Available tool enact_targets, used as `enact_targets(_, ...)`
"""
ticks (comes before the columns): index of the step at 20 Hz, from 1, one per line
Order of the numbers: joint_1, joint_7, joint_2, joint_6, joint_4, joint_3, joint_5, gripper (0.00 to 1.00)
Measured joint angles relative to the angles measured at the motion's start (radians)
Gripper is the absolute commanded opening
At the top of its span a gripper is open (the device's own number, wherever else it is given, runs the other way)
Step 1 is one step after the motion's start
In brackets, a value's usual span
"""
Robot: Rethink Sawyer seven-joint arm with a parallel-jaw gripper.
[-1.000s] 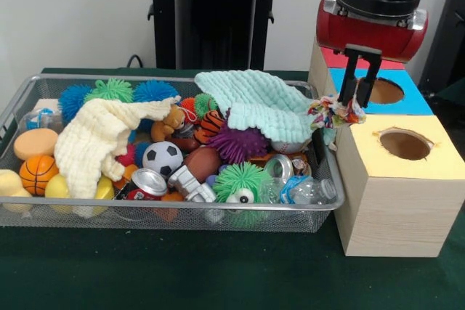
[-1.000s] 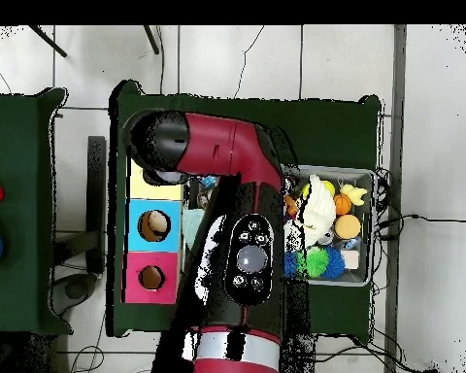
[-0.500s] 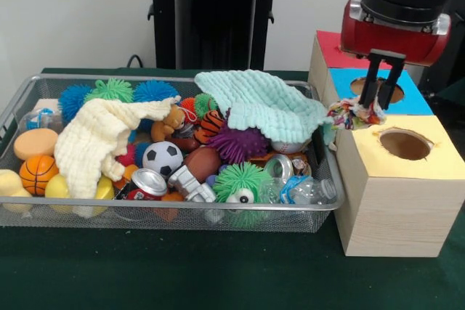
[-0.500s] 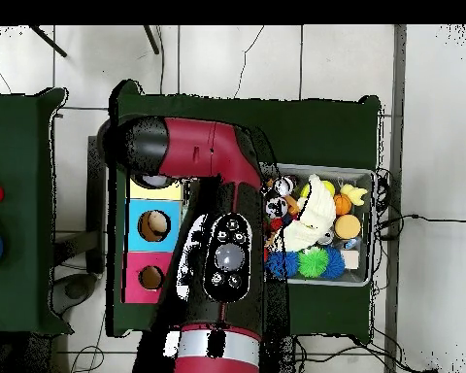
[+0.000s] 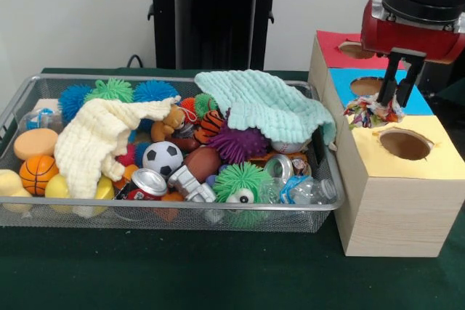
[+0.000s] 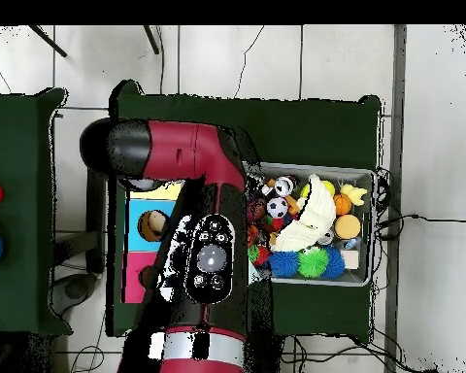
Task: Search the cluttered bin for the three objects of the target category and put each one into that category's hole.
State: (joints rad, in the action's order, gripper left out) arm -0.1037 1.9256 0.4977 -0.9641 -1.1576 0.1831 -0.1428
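Observation:
In the front view my gripper [image 5: 397, 101] hangs over the wooden box, shut on a multicoloured knotted rope toy [image 5: 370, 110]. The toy dangles just left of the hole [image 5: 405, 144] in the yellow top [image 5: 436, 157], above the box's near left edge. Behind it lie the blue top's hole [image 5: 367, 86] and the red top's hole [image 5: 356, 50]. The wire bin [image 5: 167, 215] to the left holds balls, spiky toys, a can and two cloths. In the overhead view the arm [image 6: 203, 243] hides the gripper and the toy.
A cream cloth [image 5: 98, 136] and a mint cloth [image 5: 265, 103] cover part of the bin's contents. The bin [image 6: 368, 185] stands close against the box [image 6: 140, 228]. A black stand [image 5: 211, 12] rises behind the table.
My gripper has carried the rope toy a little rightward above the box, to beside the yellow hole. The bin's contents have stayed put.

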Motion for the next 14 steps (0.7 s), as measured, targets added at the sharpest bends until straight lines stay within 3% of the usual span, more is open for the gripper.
enact_targets(14, -0.003, 0.000, -0.028, 0.000, 0.000, 0.000, 0.002, 0.00)
